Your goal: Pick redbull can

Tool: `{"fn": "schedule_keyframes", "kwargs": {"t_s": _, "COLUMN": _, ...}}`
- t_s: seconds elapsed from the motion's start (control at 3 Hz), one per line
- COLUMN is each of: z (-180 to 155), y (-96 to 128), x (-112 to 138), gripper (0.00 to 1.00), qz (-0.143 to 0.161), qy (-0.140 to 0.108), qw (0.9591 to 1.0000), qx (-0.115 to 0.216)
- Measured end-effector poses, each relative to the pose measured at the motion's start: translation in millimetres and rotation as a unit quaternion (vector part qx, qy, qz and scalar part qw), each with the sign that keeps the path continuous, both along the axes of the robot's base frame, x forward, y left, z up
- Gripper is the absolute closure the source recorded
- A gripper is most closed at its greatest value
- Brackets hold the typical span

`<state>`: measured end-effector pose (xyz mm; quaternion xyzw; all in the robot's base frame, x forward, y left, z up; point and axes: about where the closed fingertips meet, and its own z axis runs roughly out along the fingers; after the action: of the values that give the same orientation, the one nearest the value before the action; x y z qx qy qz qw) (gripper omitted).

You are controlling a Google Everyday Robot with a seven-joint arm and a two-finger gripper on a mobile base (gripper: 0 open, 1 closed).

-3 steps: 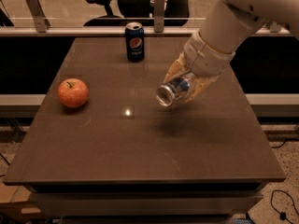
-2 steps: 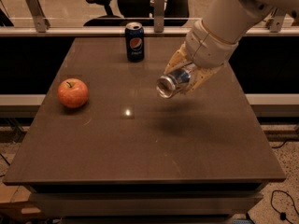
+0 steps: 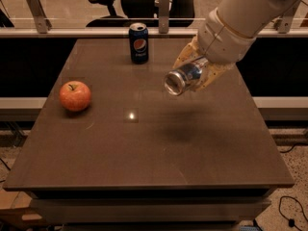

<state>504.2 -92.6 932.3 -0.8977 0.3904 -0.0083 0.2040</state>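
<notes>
Above the table point(image 3: 144, 158), the hand point(image 3: 198, 72) is clamped around the redbull can point(image 3: 180, 79), held sideways.

Arm point(image 3: 255, 4): single, thick, rounded, cream-white shell. Wrist point(image 3: 224, 37): stepped cream collar crossed by thin dark seams. Gripper point(image 3: 191, 75): tan-yellow fingers point(image 3: 185, 57) with angular edges, above the right half of the table point(image 3: 144, 148), clasped on the can point(image 3: 182, 79).

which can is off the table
The slim silver redbull can, held tilted in the gripper above the right half of the brown table; the shorter dark blue Pepsi can stands upright on it.
</notes>
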Motion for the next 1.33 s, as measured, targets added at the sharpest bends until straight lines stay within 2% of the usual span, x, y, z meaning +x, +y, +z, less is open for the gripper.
{"fn": "schedule_keyframes", "kwargs": {"t_s": 0.33, "z": 11.7, "y": -4.0, "x": -6.4, "gripper": 1.0, "qz": -0.004, "qy": -0.015, "qw": 0.9998, "qx": 0.009}}
{"fn": "schedule_keyframes", "kwargs": {"t_s": 1.33, "z": 39.8, "y": -3.6, "x": -5.4, "gripper": 1.0, "qz": -0.003, "qy": -0.045, "qw": 0.9987, "qx": 0.025}}
